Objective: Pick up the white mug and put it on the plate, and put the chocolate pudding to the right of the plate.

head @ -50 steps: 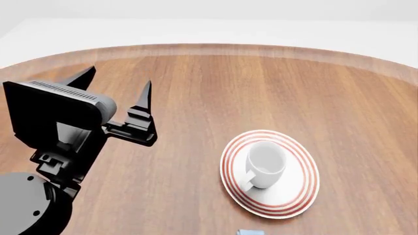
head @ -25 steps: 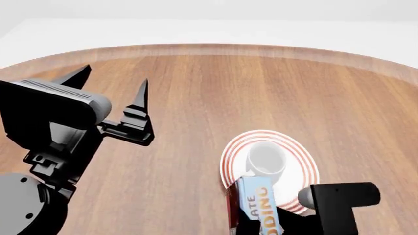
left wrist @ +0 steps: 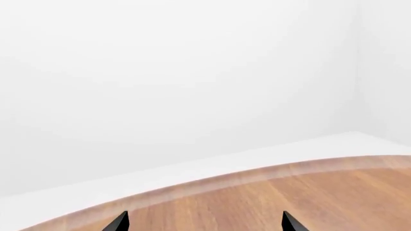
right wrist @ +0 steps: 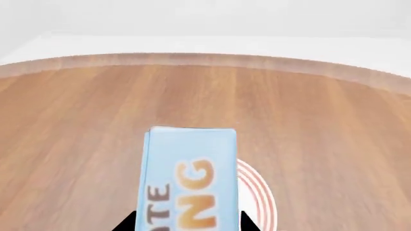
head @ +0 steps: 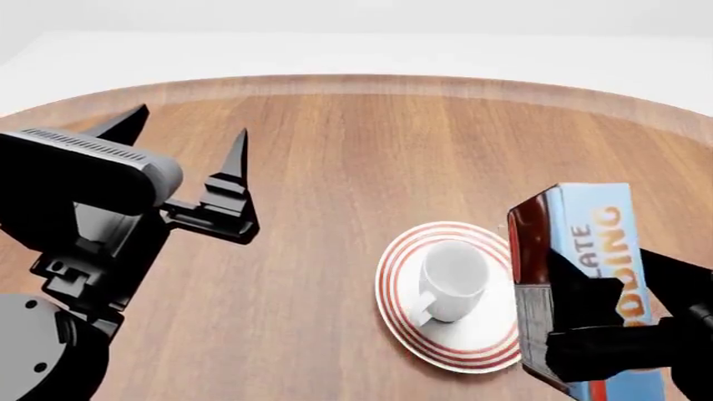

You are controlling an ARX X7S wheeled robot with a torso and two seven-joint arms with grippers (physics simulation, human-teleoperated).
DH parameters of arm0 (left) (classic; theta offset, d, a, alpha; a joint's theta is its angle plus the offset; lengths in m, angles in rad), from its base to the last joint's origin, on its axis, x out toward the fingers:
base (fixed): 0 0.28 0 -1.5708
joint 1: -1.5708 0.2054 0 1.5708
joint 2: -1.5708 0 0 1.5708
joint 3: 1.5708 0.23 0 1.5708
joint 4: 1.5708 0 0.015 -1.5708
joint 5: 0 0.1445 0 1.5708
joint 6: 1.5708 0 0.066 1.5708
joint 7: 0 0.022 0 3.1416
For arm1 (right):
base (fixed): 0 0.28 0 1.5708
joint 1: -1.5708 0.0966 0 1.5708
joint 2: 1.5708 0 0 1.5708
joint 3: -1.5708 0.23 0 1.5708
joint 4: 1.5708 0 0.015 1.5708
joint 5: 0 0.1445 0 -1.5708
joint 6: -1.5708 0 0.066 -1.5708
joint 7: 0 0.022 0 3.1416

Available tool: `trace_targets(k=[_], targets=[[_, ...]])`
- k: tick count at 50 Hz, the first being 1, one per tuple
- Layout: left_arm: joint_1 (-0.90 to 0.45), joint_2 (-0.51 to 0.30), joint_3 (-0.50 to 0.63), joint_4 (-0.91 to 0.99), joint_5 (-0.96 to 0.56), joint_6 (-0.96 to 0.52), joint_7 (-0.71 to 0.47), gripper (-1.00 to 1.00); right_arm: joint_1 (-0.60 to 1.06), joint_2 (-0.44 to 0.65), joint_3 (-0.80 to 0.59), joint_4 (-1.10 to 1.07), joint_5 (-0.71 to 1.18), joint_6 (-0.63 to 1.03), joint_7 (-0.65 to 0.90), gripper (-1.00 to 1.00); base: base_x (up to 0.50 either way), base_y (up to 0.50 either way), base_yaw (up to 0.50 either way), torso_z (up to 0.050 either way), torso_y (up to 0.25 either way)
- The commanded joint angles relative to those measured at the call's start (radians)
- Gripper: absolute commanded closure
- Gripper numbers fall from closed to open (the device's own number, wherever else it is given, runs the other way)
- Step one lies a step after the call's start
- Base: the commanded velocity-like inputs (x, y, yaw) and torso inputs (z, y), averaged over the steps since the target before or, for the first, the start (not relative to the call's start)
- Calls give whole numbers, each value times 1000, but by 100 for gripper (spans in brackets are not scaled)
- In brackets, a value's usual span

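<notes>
left wrist view: only the two dark fingertips [left wrist: 120, 222] of the left end effector [left wrist: 202, 224] show, set wide apart with nothing between them, over the curved far edge of the wooden tabletop [left wrist: 308, 192].

head view: the left end effector [head: 184, 163] hangs spread wide and empty above the left side of the tabletop [head: 356, 150]. the white mug [head: 449, 280] stands upright on the plate [head: 415, 334], handle toward the robot, so that half of the task looks done. the right end effector [head: 607, 330] is clamped on the chocolate pudding [head: 585, 251], held in the air at the plate's right edge, partly overlapping it in this view.

right wrist view: the chocolate pudding [right wrist: 189, 178] sits between the jaws, light blue face up, the plate [right wrist: 260, 197] peeking out beside it.

the carton is likely light and stiff but crushable, with slick faces; gripping across its narrow sides, as here, seems apt, with modest squeeze.
</notes>
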Motion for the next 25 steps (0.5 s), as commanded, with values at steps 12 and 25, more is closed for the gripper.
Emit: trace_targets(k=[12,25], targets=[[3,30,-32,-11,14,4,32,-100,520,195,1,228,-539,297,-293,100,0,0,0,0,0],[-5,66,-24,-14,22,-17,27,-100,603,4,-188,399,-1149,339,-689,100,0,0,0,0,0]])
